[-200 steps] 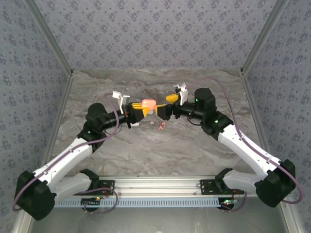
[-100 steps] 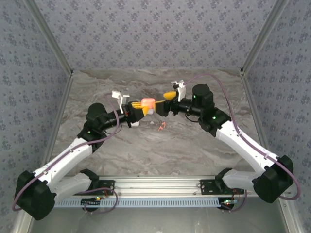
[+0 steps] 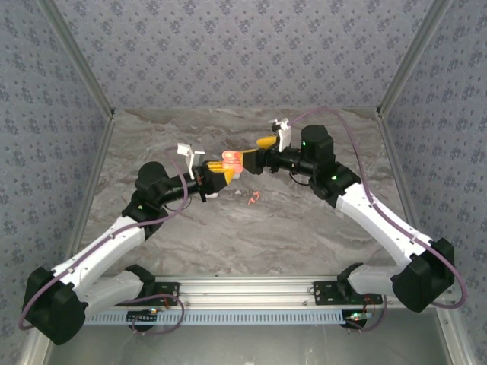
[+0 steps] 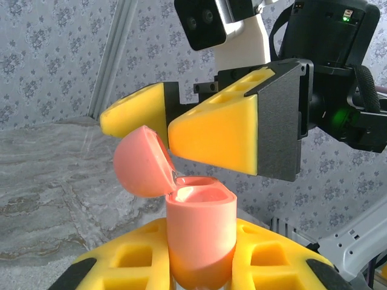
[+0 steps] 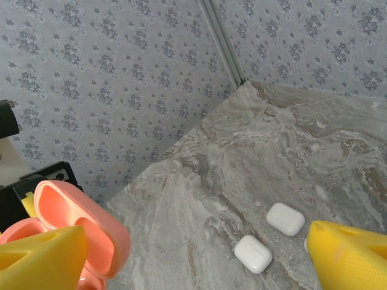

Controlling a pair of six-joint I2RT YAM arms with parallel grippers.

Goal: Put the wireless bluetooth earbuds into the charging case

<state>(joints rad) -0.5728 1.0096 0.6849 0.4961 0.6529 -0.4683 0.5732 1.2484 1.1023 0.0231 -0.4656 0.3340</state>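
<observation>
My left gripper [image 3: 222,172] is shut on a coral-pink charging case [image 4: 200,232] and holds it upright above the table, its lid [image 4: 142,161] swung open. In the left wrist view my right gripper [image 4: 174,124] hangs open just over the case. One of its yellow fingers [image 4: 217,130] is right by the lid. From the right wrist the lid [image 5: 81,226] shows beside the left finger [image 5: 42,260]. Two small coral-red earbuds lie on the marble below both grippers. Whether an earbud sits inside the case I cannot tell.
Two closed white cases [image 5: 285,219] [image 5: 253,254] lie on the marble table [image 5: 290,139] beyond the right gripper. Patterned walls [image 3: 243,53] enclose the table on three sides. The arm bases sit on a rail [image 3: 243,293] at the near edge.
My right gripper has moved left and up to the open case, so one of its fingers is now right by the lid. The left arm has stayed still, holding the case.
</observation>
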